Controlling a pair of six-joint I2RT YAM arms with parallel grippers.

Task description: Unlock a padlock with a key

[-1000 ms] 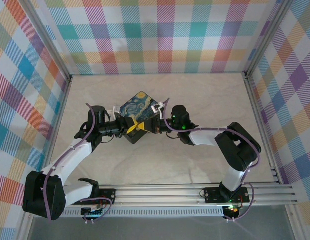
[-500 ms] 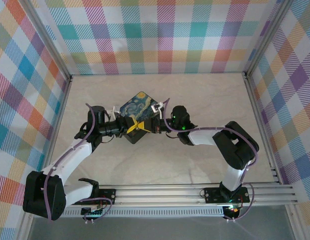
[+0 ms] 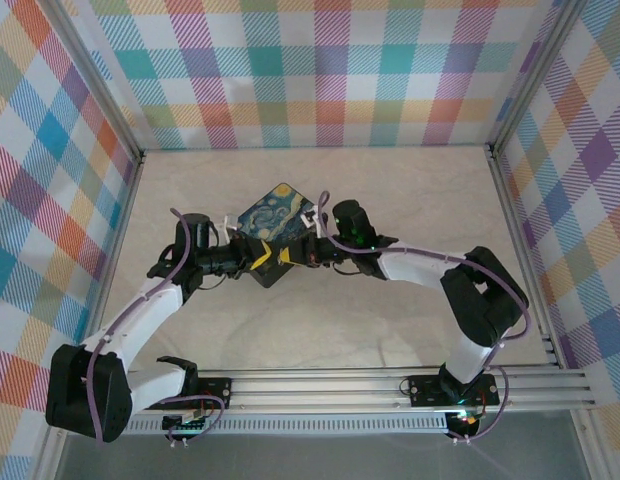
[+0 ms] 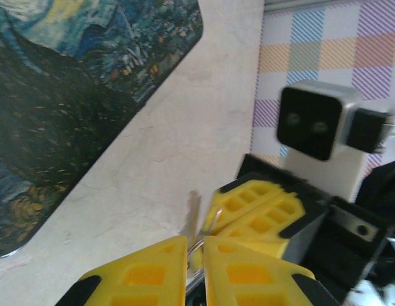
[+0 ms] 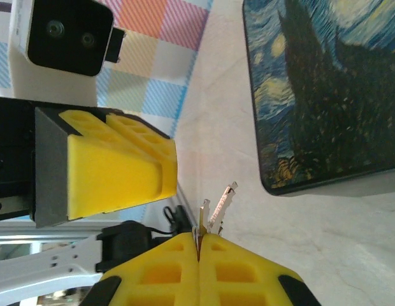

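Observation:
Both grippers nearly meet tip to tip above the near part of the starry-night box (image 3: pixel 275 215). My left gripper (image 4: pixel 195 241) is shut on the padlock (image 4: pixel 198 245). Only its thin metal loop and a dark bit show between the yellow pads. My right gripper (image 5: pixel 199 237) is shut on the key (image 5: pixel 222 201), and two slim silvery blades stick out of its tips. In the left wrist view a blurred blade of the key (image 4: pixel 193 213) stands right above my left fingertips, beside the right gripper (image 4: pixel 216 215). From above, the left gripper (image 3: pixel 260 259) and right gripper (image 3: pixel 290 256) nearly touch.
The box (image 4: pixel 70 95) lies flat on the pale marbled table (image 3: pixel 410 190), its near corner showing just in front of the fingertips. Plaid walls (image 3: pixel 310 70) close in the back and both sides. An aluminium rail (image 3: pixel 390 385) runs along the near edge by the arm bases.
The right gripper has sunk a little and turned, keeping the key near the left gripper's tips. The left arm has barely moved.

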